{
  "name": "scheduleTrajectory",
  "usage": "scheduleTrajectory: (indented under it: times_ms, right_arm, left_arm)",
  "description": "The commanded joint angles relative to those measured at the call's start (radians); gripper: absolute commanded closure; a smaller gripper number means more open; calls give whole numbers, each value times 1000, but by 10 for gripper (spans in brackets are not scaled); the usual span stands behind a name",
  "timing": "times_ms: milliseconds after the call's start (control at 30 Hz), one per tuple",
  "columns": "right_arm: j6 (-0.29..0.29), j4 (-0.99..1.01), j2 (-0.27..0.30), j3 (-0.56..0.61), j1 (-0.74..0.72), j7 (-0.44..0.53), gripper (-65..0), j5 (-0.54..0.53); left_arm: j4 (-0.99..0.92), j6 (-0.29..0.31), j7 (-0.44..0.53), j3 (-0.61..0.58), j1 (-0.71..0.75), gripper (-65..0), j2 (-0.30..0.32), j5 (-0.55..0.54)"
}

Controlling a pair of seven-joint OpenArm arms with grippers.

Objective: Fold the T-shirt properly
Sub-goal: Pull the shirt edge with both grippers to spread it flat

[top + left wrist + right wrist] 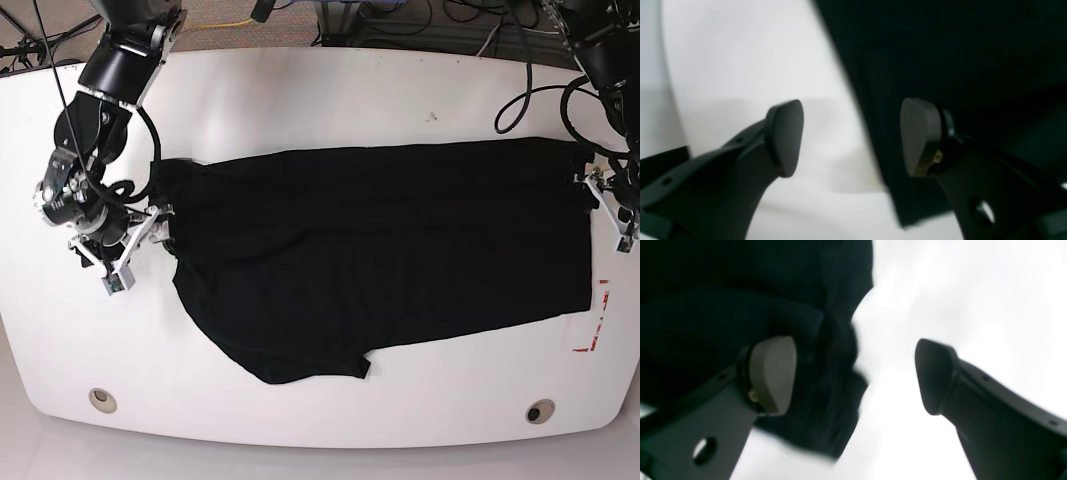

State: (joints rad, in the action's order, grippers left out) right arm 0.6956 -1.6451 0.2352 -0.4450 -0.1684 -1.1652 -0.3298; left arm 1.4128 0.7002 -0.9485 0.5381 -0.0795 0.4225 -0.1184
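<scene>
The black T-shirt (380, 250) lies spread across the white table (330, 100), with a short sleeve at the front (310, 365). My right gripper (158, 228) is at the shirt's left end. In the right wrist view it (855, 375) stands open, one pad (773, 373) over the black cloth (740, 290) and the other over bare table. My left gripper (598, 192) is at the shirt's right end. Seen from the left wrist it (853, 138) is open too, and the cloth edge (940, 50) runs between its fingers. Neither gripper holds anything.
Red tape marks (592, 332) sit near the table's right front corner. Two round holes (100, 398) (540, 411) lie along the front edge. Cables (420, 20) run behind the table's back edge.
</scene>
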Motion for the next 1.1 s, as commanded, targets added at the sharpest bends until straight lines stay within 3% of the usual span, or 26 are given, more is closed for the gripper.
scheduleTrajectory:
  times_ms: [0, 367, 633, 833, 1067]
  right_arm:
    - [3, -112, 14, -4, 30, -25, -534, -15]
    - [3, -214, -9, -27, 211, -19, -533, -12]
    - [3, -70, -6, -82, 218, 55, -533, -15]
    - [3, 64, -1, -81, 200, 104, -531, -24]
    - [3, 130, -1, -74, 198, 176, -530, -18]
  left_arm:
    - [20, -2, 19, 29, -24, -414, 19, -11]
    - [30, -2, 19, 55, 37, -414, 19, -11]
    - [205, -2, 21, 53, 209, -414, -40, -11]
    - [204, -2, 24, 53, 243, -414, -84, -4]
    - [178, -2, 96, 47, 271, -413, -110, 0]
